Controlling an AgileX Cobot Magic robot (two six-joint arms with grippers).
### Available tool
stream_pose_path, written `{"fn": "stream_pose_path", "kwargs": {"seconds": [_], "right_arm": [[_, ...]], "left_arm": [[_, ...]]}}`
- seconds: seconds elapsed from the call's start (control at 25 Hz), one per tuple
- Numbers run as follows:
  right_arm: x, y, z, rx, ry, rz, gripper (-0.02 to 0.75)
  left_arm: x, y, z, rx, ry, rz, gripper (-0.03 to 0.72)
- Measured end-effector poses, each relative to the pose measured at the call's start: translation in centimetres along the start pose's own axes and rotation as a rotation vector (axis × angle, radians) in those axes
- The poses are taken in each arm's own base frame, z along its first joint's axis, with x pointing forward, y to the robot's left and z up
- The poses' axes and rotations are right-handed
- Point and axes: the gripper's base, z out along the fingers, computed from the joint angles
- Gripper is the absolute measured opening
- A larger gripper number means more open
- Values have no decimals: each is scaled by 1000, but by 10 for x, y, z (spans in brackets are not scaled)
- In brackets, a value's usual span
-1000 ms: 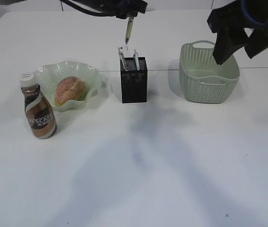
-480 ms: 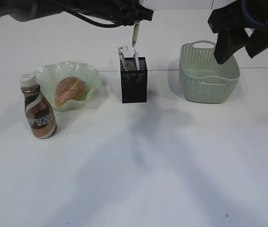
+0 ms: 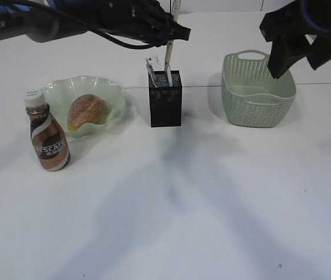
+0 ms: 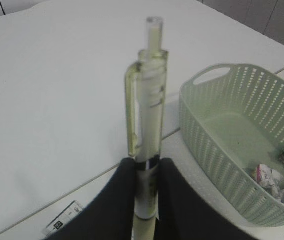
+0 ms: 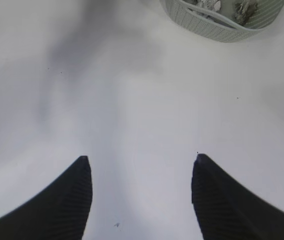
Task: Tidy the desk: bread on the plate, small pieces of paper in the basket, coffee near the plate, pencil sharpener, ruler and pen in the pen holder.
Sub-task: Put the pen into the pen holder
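Note:
My left gripper reaches in from the left and is shut on a pale clear pen, held upright with its lower end at the mouth of the black mesh pen holder. The left wrist view has the pen rising from between the gripper's fingers. A clear ruler stands in the holder. The sugared bread lies in the ruffled green plate, with the coffee just in front. Two small pieces of paper lie in the basket. My right gripper hangs open and empty over the tabletop in front of the basket. The pencil sharpener is hidden.
A seam in the white desk runs behind the pen holder and plate. In the right wrist view the open gripper looks down on bare tabletop, with the basket at the top edge.
My left arm has carried the pen to the right and down, from above and left of the pen holder to its mouth. The right gripper has stayed put.

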Motion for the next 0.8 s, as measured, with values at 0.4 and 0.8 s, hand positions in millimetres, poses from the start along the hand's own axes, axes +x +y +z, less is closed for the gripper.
{"fn": "stream_pose_path", "kwargs": {"seconds": [0.4, 0.8], "right_arm": [[0, -1, 0, 8, -1, -3, 494], [0, -1, 0, 9, -1, -3, 494]], "left_arm": [[23, 2, 17, -4, 43, 1, 79], [30, 2, 22, -5, 53, -3, 79]]}}
